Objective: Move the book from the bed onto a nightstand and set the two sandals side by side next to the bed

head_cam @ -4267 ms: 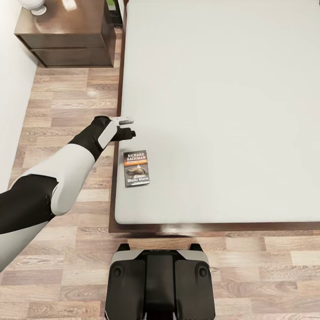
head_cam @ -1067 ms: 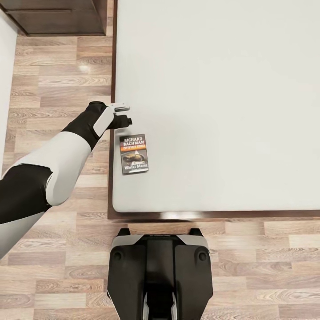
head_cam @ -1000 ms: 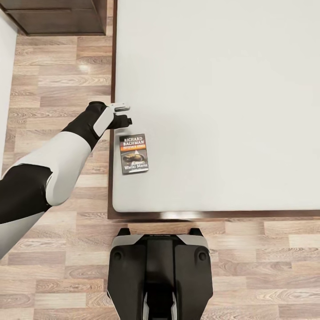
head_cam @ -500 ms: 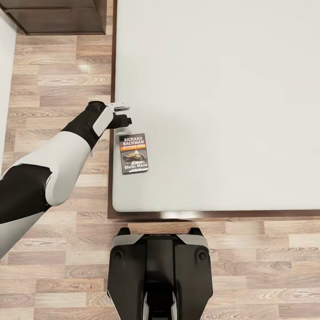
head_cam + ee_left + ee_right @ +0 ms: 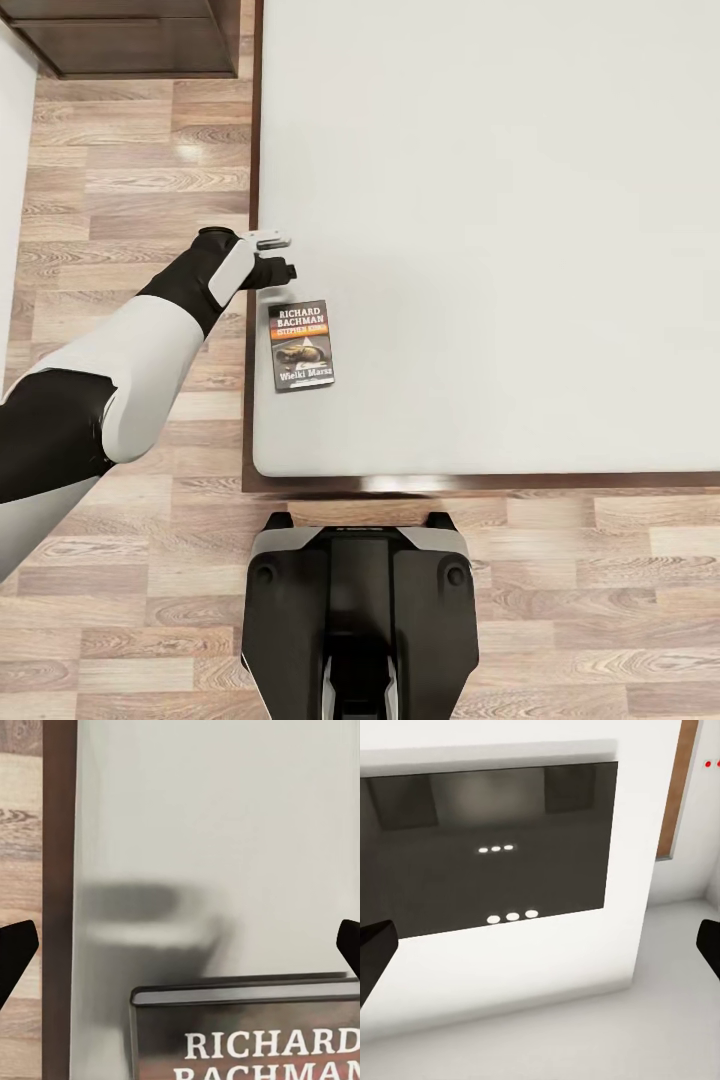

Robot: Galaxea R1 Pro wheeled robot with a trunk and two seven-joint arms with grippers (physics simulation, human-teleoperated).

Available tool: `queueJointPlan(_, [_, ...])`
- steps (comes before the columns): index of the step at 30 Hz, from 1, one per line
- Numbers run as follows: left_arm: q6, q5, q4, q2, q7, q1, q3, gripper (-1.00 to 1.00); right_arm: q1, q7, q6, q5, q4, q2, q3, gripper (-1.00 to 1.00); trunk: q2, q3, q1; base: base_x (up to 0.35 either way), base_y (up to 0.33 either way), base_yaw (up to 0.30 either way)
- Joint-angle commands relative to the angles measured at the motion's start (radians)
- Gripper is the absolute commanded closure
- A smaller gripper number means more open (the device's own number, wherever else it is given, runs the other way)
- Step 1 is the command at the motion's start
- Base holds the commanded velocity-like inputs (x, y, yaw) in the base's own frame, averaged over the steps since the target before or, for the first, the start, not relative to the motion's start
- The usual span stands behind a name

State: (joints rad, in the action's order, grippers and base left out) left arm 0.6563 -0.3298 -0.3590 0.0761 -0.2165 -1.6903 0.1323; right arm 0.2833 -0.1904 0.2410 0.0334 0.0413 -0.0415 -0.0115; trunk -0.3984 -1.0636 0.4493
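Wood plank flooring (image 5: 130, 180) is running along the side of the bed (image 5: 500, 230), whose light grey mattress is carrying the book (image 5: 302, 345) near its corner, close to the dark frame edge. A dark cabinet, probably the nightstand (image 5: 130, 40), is sitting at the far end of the floor strip, well apart from the book. The left end effector (image 5: 275, 256) is hovering just beyond the book's top edge, and in the left wrist view its fingertips (image 5: 15, 949) are standing wide apart, released, with the book (image 5: 247, 1031) lying between and below them. The right end effector's dark tips (image 5: 375, 945) are also spread, facing a white wall. Judging by this, the book pickup is in hand; the next move is calling for a descent over the cover and a closing grip on the thin edges.
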Motion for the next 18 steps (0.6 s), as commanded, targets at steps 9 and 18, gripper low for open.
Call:
queueJointPlan(9, [0.003,-0.011,-0.003,0.000,-0.007,0.000,0.008,-1.00,0.001,-0.003,0.003,0.003,-0.001,0.000,0.000,-1.00,-0.023,-0.010,0.012,0.000,0.000,0.000])
queueJointPlan(18, [0.002,-0.011,-0.003,0.001,-0.006,0.000,0.008,-1.00,0.001,-0.003,0.003,0.002,-0.001,0.000,0.001,-1.00,-0.023,-0.010,0.012,0.000,0.000,0.000])
